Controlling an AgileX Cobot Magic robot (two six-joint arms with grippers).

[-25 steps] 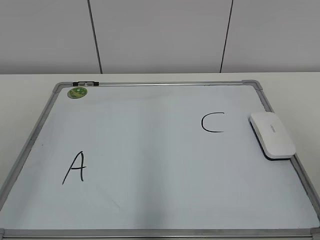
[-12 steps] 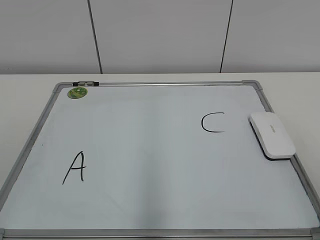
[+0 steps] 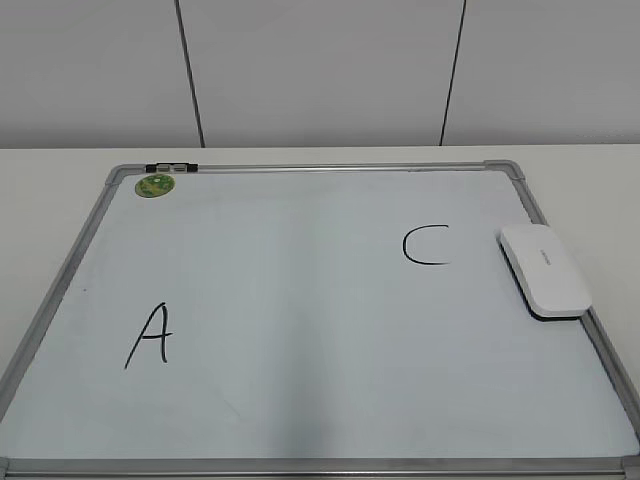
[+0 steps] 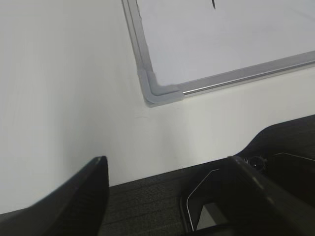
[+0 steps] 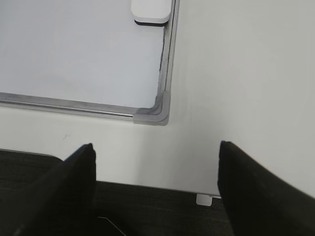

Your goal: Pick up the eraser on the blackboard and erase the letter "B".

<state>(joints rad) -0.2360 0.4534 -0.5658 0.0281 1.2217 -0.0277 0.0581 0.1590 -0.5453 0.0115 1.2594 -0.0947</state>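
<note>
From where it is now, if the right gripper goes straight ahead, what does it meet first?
Probably the bare table, then the board's grey corner piece. The eraser lies farther along that edge. Depth is unclear, so this is a guess.

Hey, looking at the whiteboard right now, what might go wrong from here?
1. No "B" shows on the blackboard, only the "A" and "C", so a wipe may hit the wrong letter.
2. The eraser lies against the right frame, right of the "C"; the rail could block one jaw.
3. Dragging the eraser leftward could smear the "C".
</note>
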